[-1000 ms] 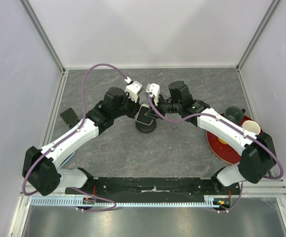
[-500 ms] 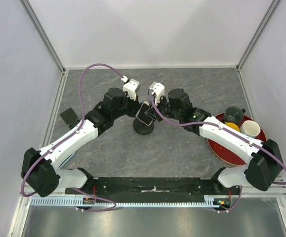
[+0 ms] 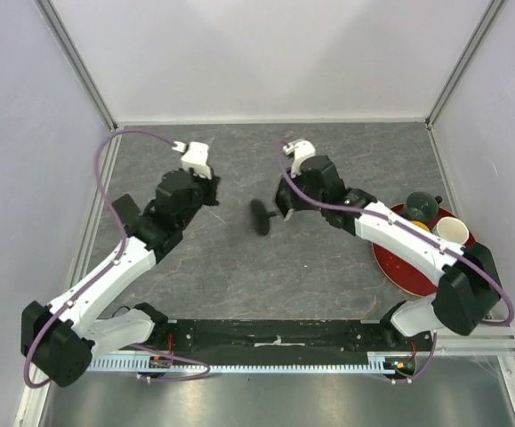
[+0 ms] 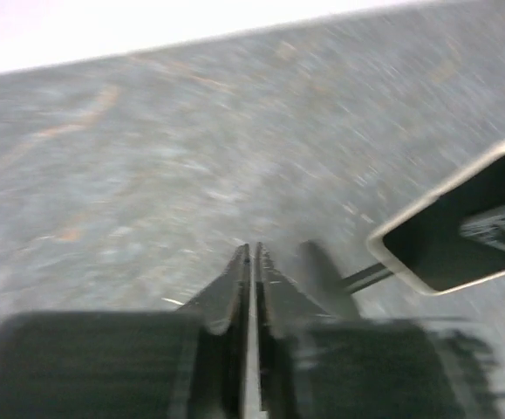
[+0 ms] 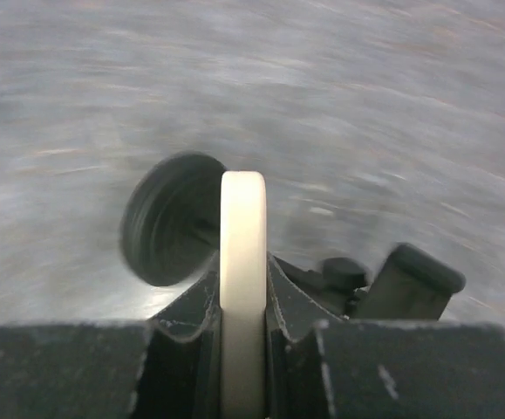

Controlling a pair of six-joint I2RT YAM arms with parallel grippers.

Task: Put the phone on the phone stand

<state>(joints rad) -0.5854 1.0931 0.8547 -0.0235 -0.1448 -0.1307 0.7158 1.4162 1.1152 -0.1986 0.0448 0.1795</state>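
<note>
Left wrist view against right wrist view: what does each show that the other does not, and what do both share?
Left wrist only: the phone with its dark screen facing the camera, the white wall, and the left end effector, shut and empty. Right wrist only: the right end effector clamped on the phone's pale edge. Both: the phone, the base of the stand and the grey table.

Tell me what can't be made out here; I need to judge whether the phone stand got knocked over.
Right wrist: phone seen edge-on, clamped in the right gripper; its screen hidden.
Right wrist, top external: phone stand blurred or small and dark; upright, tipped or lifted cannot be told.
Left wrist: phone cut off by the right edge; where the rod beside it leads is blurred.
</note>
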